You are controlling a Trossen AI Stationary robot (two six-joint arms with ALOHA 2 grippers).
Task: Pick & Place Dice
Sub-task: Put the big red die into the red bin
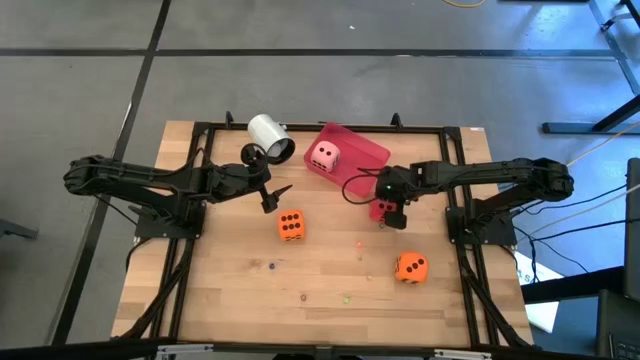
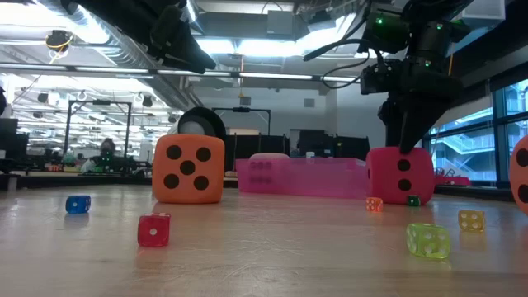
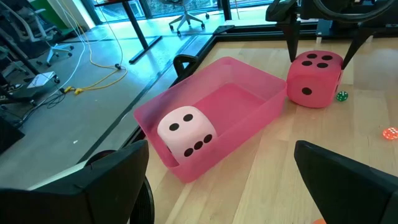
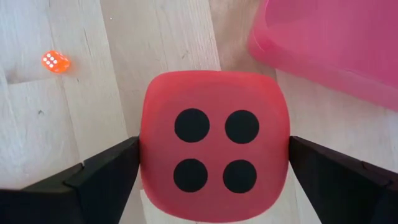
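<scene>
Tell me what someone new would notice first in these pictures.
Probably the red die beside the pink tray, with the right hand straddling it, fingers open on either side. Next, the pink die lying inside that tray. Two orange dice sit out on the wooden table.

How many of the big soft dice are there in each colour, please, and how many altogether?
Orange soft cube dice with dark pips: 2, one mid-table, one nearer the front right
Red soft cube die: 1, on the table between the open right claw's fingers
Pink soft cube die: 1, inside the pink rectangular plastic tray
Total: 4
</scene>
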